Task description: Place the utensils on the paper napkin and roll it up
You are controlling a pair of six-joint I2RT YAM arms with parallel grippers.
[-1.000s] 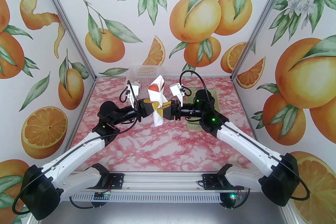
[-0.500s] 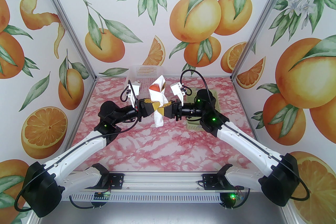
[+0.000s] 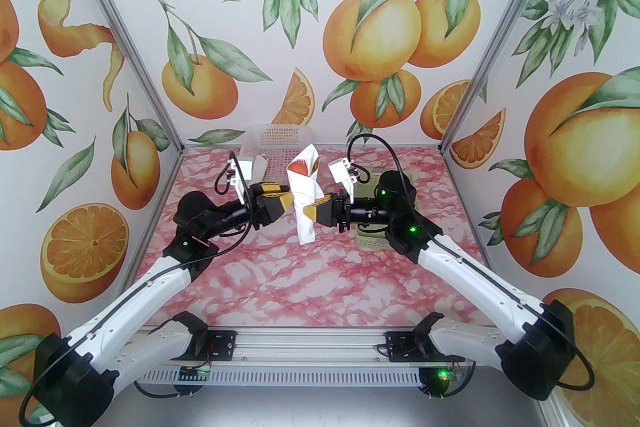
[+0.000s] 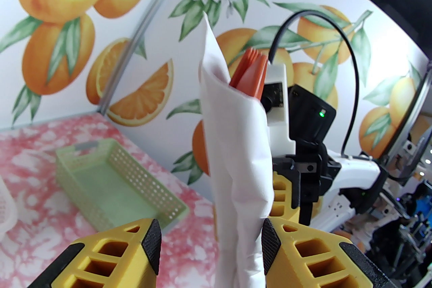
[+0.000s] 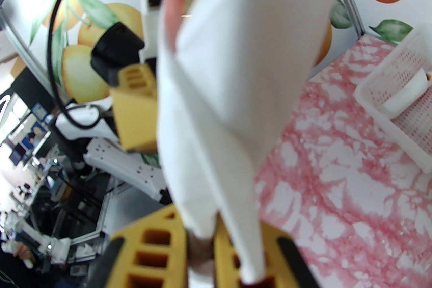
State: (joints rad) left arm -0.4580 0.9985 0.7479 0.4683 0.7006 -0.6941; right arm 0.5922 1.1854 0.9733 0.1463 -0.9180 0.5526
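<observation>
White paper napkin (image 3: 303, 204), rolled round utensils (image 3: 298, 168), upright in air, on near side of white basket (image 3: 280, 130). Right gripper (image 3: 312, 210) clamped on roll's lower part; left gripper (image 3: 286, 197) apart beside it. Paper soft, light (likely unrolls): grip low, over handles.

Plain white paper napkin (image 3: 303, 194), red-orange utensils (image 4: 251, 72) at top. Pink-and-white marbled bench (image 3: 310, 275). Pale green basket (image 4: 114, 185), white basket (image 3: 280, 139), both perforated. Yellow-and-black left hand (image 4: 211, 246) and right hand (image 5: 216, 246). Walls (image 3: 100, 114) printed with oranges, green leaves.
</observation>
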